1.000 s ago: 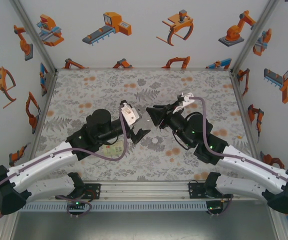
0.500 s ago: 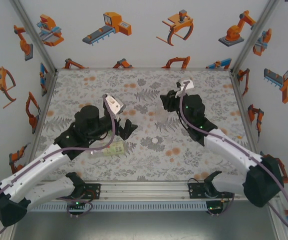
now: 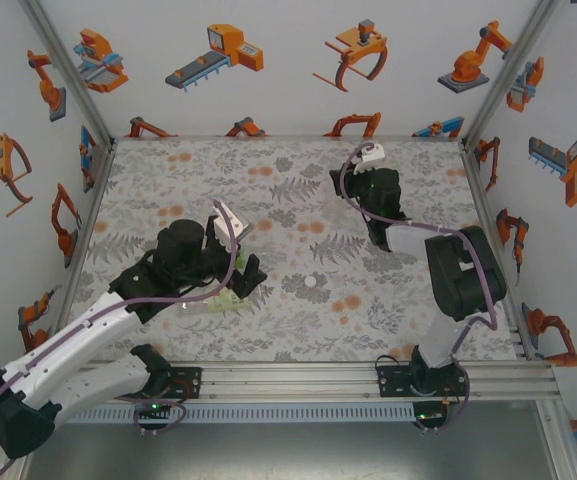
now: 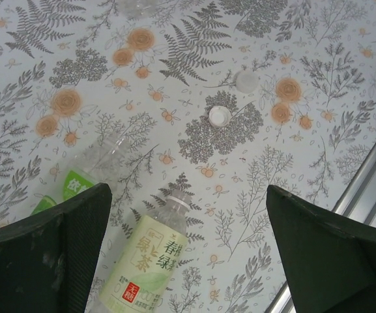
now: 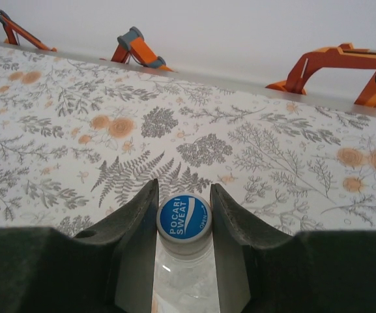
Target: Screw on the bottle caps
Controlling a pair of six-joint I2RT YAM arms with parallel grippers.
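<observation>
Two uncapped bottles lie on the table under my left gripper (image 4: 186, 195), which is open and holds nothing. One bottle has a pale yellow-green label (image 4: 150, 261), and its bare neck points away from me. The other, with a green label (image 4: 77, 186), is partly hidden behind my left finger. Two loose white bottle caps (image 4: 219, 116) (image 4: 246, 81) rest on the cloth beyond them, and one cap (image 3: 314, 282) is near the table's middle. My right gripper (image 5: 184, 208) is shut on the blue-topped cap (image 5: 184, 218) of the unlabelled bottle (image 5: 184, 280), at the back right (image 3: 358, 188).
The metal rail (image 4: 370, 176) of the near table edge runs close to my left gripper's right finger. The back wall (image 5: 240, 39) rises a short way beyond the right gripper. The right arm (image 3: 458, 270) is folded along the right side.
The right arm swung from the table's middle to the back right. The left arm drew back towards the near left, over the lying bottles, and its jaws widened a little.
</observation>
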